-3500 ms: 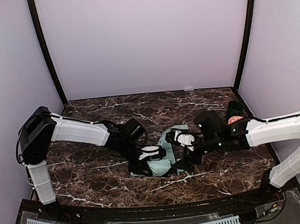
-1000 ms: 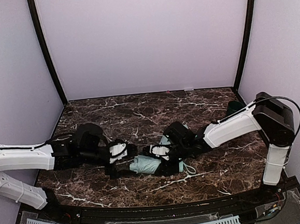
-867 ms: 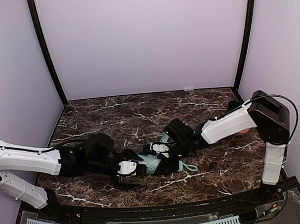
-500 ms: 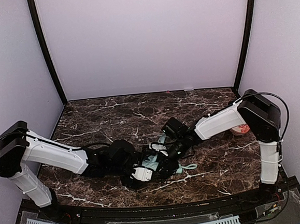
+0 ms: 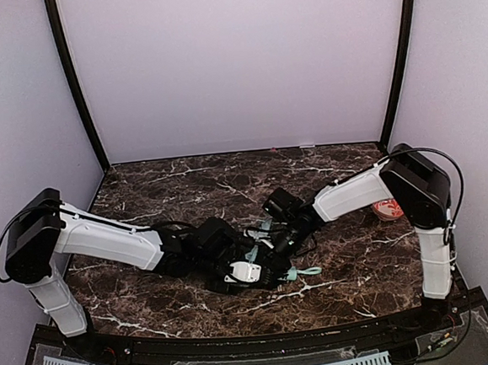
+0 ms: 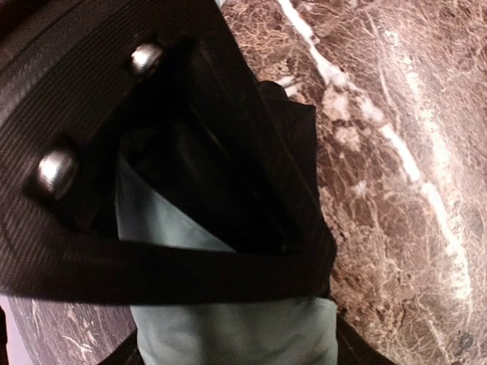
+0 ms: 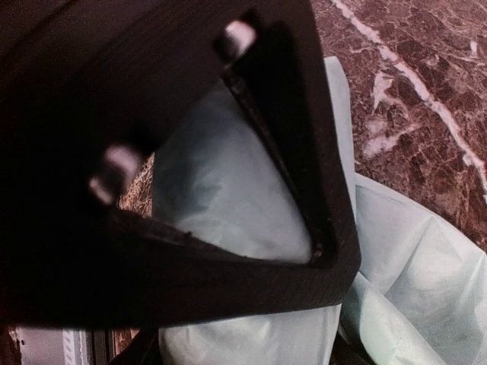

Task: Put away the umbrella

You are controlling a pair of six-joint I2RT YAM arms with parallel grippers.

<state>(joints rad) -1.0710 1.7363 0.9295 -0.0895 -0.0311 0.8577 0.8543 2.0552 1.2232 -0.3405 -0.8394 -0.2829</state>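
Note:
The umbrella (image 5: 255, 253) lies folded on the marble table (image 5: 160, 189), with mint fabric over a black underside. Its short mint handle and wrist cord (image 5: 305, 271) stick out to the right. My left gripper (image 5: 253, 273) reaches in from the left at the umbrella's near side. In the left wrist view the mint fabric (image 6: 228, 327) fills the gap between the fingers of the left gripper (image 6: 236, 350). My right gripper (image 5: 279, 239) comes from the far right and is shut on the bundle. Pale fabric (image 7: 228, 190) sits between the fingers of the right gripper (image 7: 240, 350).
An orange-and-white bowl (image 5: 388, 209) sits at the right edge, behind the right arm. Loose mint folds (image 7: 415, 251) spread beside the right fingers. Black frame posts (image 5: 76, 86) and pale walls close in the back and sides.
My left arm has swung right, from the umbrella's left end to its near side, and its jaws have narrowed onto the fabric. The right gripper kept its hold while its arm folded upward.

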